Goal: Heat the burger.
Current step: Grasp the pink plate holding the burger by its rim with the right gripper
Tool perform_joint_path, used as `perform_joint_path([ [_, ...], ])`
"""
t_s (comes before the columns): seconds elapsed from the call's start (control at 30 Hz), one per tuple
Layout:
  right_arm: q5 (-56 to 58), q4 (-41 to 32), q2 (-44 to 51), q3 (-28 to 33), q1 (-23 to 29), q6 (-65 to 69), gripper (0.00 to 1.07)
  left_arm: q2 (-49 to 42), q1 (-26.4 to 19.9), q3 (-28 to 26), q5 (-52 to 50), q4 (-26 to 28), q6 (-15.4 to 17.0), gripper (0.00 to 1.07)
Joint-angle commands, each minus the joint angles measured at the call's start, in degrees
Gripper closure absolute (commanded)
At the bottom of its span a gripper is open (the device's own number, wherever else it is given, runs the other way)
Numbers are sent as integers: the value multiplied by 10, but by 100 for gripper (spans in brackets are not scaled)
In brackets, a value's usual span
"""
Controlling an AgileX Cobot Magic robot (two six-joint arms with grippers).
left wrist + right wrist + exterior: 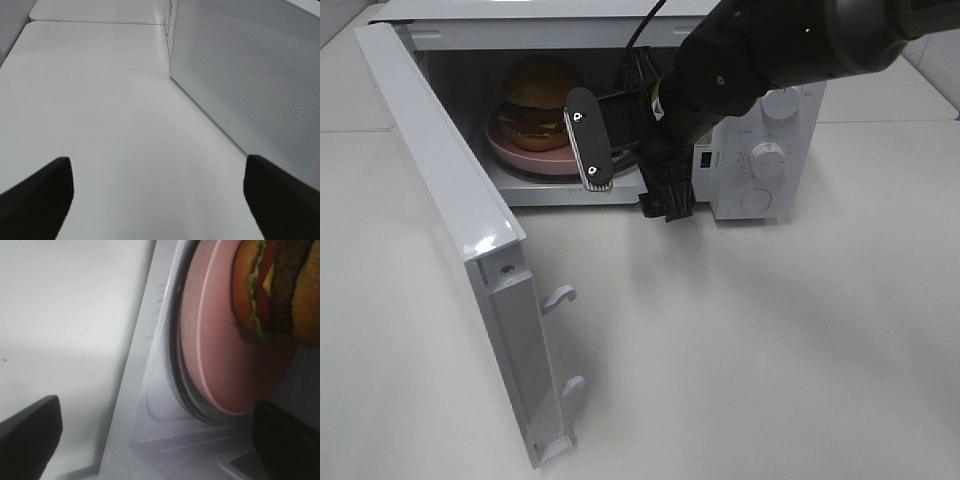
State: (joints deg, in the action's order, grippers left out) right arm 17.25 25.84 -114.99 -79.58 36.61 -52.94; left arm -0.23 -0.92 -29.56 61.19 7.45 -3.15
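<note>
One burger is seen inside the microwave, seated upright on a round pink plate. The plate is carried by the glass turntable. By this evidence the loading is judged done, while the closing and the timer setting are not yet done.

The right gripper is held at the mouth of the cavity with its jaws spread wide and nothing between them. One finger is placed just in front of the plate's rim. The first risk is found here: if the arm is drawn out at a slant, the rim may be clipped. The plate could then be dragged off centre or the burger toppled.

The door is swung fully out, with its latch hooks exposed. If it is pushed shut before the right arm is clear, the arm would be pinched and the latch left uncaught.

The left gripper is shown over the bare table near the door's outer face, jaws apart and empty. A hard or glancing push from that side could slide the whole microwave rather than close it. The dials would then be shifted from where they are expected.
</note>
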Motion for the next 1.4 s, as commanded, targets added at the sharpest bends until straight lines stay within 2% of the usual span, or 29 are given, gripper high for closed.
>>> perform_joint_path([
  [0.03,-22,-2,-29,-25,0,5,13,-8,-1,1,0,-1,1,22],
  [0.13,-22,-2,-36,-31,0,5,13,-8,-1,1,0,-1,1,22],
  [0.2,-23,-2,-65,-60,-1,15,14,-8,-1,1,0,-1,1,22],
  [0.73,-32,-19,-148,-152,-2,15,17,-8,-1,1,0,-1,1,22],
  [0.87,-28,-46,-177,-196,-8,15,20,-8,-1,1,0,-1,1,22],
  [1.4,-43,-68,-201,-205,-19,11,27,-8,-1,1,0,-1,1,22],
])
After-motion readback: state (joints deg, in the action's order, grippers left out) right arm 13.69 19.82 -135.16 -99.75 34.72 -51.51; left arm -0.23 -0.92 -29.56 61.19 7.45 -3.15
